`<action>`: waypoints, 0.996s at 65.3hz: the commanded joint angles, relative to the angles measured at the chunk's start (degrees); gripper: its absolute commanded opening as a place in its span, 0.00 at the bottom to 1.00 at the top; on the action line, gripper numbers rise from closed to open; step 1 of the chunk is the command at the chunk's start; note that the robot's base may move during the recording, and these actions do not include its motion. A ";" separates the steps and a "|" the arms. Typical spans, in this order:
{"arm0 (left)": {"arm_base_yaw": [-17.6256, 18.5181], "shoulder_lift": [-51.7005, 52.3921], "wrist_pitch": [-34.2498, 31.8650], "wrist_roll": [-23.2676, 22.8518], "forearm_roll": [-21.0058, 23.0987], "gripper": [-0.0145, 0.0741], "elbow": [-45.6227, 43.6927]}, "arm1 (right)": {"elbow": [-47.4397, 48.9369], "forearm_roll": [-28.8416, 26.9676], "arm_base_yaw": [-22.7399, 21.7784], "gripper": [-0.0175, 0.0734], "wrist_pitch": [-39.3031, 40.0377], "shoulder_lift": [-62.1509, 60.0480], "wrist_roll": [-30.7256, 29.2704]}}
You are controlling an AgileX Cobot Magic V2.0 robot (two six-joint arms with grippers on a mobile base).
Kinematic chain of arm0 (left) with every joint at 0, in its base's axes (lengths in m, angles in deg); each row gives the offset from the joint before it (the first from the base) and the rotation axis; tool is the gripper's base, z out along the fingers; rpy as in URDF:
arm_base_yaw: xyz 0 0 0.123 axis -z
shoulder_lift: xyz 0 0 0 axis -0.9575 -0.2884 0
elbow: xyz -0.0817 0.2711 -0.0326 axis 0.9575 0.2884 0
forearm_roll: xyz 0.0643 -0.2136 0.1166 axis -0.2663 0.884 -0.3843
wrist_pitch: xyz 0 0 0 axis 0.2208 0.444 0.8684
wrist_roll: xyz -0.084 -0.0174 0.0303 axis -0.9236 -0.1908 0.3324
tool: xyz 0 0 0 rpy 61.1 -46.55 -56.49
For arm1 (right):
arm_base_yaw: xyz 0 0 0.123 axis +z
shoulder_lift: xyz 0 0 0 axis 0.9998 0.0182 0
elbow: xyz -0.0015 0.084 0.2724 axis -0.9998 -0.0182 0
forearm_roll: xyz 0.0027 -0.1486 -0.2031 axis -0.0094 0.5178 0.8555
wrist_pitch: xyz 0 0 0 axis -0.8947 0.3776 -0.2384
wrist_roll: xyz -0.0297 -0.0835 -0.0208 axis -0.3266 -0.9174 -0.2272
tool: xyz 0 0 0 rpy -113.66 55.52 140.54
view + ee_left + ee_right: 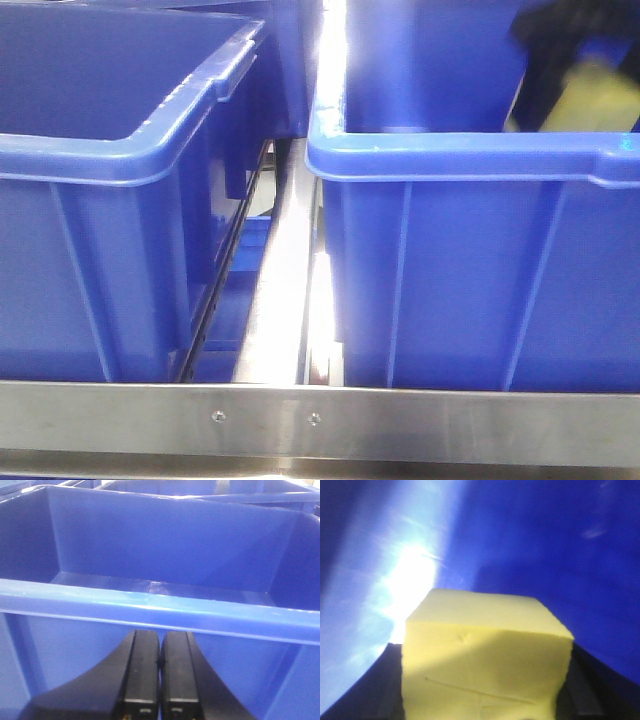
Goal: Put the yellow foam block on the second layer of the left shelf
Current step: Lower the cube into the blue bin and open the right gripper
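Clearly two blue bins (130, 150) side by side on a steel shelf rail (320, 420) in the front view; one yellow foam block (485, 655). Held by the right claw (485, 710) inside the right bin, close-up only from its wrist. Left claw (160, 680) pressed closed, empty, before the left bin.

1. Left gripper (160, 680): two matte black fingers with flat rectangular faces, flaring outward in curves toward their bases.
2. Right gripper (485, 700): only dark, blurred finger surfaces show at either side.
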 commanded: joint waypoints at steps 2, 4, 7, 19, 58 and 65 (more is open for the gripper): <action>0.14 -0.46 -5.04 -0.22 0.13 0.32 1.48 | 2.23 0.14 0.02 0.47 4.39 0.71 -0.36; 0.14 -0.46 -5.04 -0.22 0.13 0.32 1.48 | 2.23 0.14 0.02 0.47 4.65 1.41 -0.36; 0.14 -0.46 -5.04 -0.22 0.13 0.32 1.48 | 2.23 0.14 0.02 0.47 4.79 2.30 -0.36; 0.14 -0.46 -5.04 -0.22 0.13 0.32 1.48 | 2.29 0.14 0.02 0.49 4.46 3.77 -0.36; 0.14 -0.46 -5.04 -0.22 0.13 0.32 1.48 | 11.62 0.14 0.02 0.88 -7.15 2.66 -0.36; 0.14 -0.46 -5.04 -0.22 0.13 0.32 1.48 | 11.62 0.14 0.02 0.86 -8.72 0.43 -0.36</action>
